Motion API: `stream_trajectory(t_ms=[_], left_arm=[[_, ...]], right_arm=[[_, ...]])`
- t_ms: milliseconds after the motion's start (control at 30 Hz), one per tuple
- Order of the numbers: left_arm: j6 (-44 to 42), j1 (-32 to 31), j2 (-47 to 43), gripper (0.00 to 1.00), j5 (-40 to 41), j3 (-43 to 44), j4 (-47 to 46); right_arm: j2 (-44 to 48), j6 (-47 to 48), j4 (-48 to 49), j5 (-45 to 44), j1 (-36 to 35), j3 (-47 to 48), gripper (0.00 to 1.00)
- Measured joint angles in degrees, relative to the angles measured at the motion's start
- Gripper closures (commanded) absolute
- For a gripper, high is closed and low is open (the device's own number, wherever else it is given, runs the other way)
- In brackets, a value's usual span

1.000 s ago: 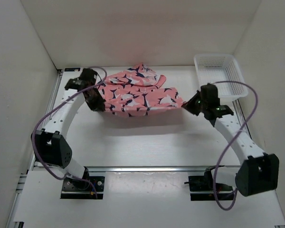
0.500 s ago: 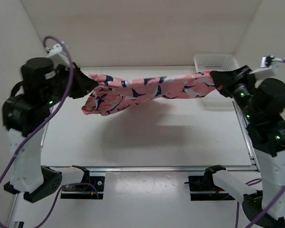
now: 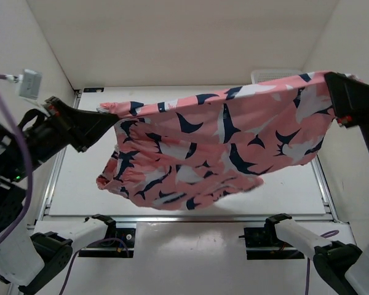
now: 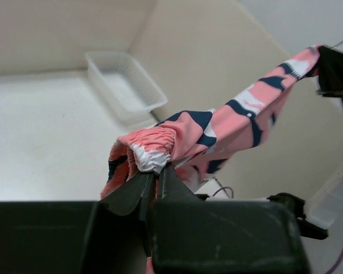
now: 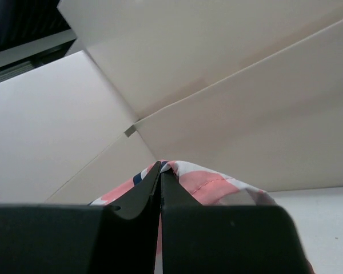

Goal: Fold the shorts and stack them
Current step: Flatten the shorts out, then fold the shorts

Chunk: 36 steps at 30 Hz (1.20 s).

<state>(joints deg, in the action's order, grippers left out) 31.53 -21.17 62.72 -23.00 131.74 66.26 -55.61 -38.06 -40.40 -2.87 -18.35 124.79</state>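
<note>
Coral-pink shark-print fabric shorts now lifted, stretched btwn left gripper & right gripper, both pinching them; ready to lay flat.

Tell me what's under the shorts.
Below the shorts, held up between the left gripper and right gripper, only bare table shows. The cloth hides the table's middle and most of the basket.

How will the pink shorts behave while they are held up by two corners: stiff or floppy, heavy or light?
Probably very floppy: below the stretched top edge, the shorts hang in loose folds. Likely light, since small pinches on the cloth carry them. They may swing or bunch when lowered to the table.
</note>
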Motion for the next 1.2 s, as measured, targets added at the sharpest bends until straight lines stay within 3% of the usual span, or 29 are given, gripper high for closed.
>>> stream_trajectory(t_ms=[167, 300, 500, 700, 867, 1067, 1200], left_arm=[[2.8, 0.1, -2.3, 0.9, 4.5, -16.6, -3.4], [5.0, 1.6, -1.7, 0.9, 8.8, -31.1, -4.7], [5.4, 8.0, 11.8, 0.9, 11.1, -41.2, -9.3], [5.4, 14.6, 32.3, 0.9, 12.4, -40.3, -13.6], [5.6, 18.8, 45.9, 0.9, 11.5, -31.5, -14.5], [6.1, 20.7, 54.7, 0.9, 9.7, -18.3, -15.6], [6.3, 21.4, 59.2, 0.9, 7.5, -13.2, -16.3]], right_arm=[[-7.9, 3.0, 0.3, -3.4, 0.0, -2.2, 1.0], [-19.3, 5.6, 1.9, -4.0, 0.9, -7.1, 1.0], [-44.1, 9.0, 4.3, -2.3, 2.1, -8.3, 1.0], [-64.8, 10.4, 3.7, -0.4, 2.9, -2.4, 1.0], [-77.1, 10.4, 3.3, 3.8, 3.3, 12.7, 1.0], [-78.7, 10.4, 5.5, 8.3, 3.8, 17.5, 1.0], [-73.9, 11.5, 6.9, 9.6, 3.6, 8.9, 1.0]])
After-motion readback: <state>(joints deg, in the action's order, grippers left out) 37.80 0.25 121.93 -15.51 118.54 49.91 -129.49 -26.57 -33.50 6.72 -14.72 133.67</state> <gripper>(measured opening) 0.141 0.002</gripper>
